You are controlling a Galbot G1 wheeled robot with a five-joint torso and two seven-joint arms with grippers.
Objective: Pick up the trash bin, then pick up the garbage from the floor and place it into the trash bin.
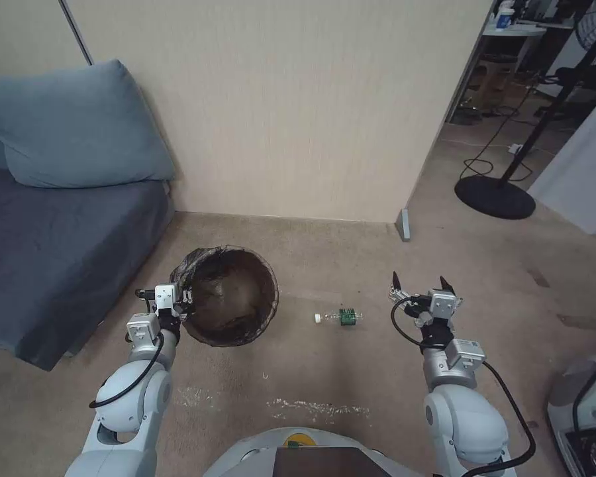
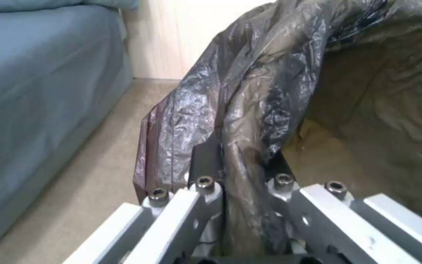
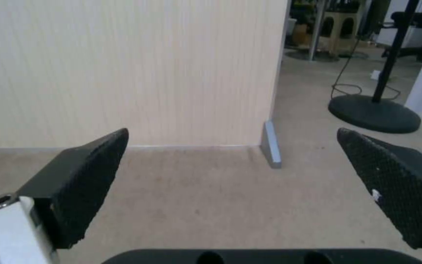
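Two grippers: the left gripper [image 1: 187, 299] has its fingers clamped on the trash bin [image 1: 235, 301] rim beside the sofa [image 1: 53, 245]. The bottle [image 1: 338, 317], green label unreadable, lies on the floor [image 1: 324, 371]. The right gripper [image 1: 420, 283] hovers near it, fingers wide apart, empty.

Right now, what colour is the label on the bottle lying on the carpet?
Green, on the clear bottle between the two arms; the head view shows it best.

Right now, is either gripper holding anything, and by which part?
The left gripper is shut on the trash bin, pinching its bag-covered rim on the side nearest the sofa. The right gripper is open and holds nothing.
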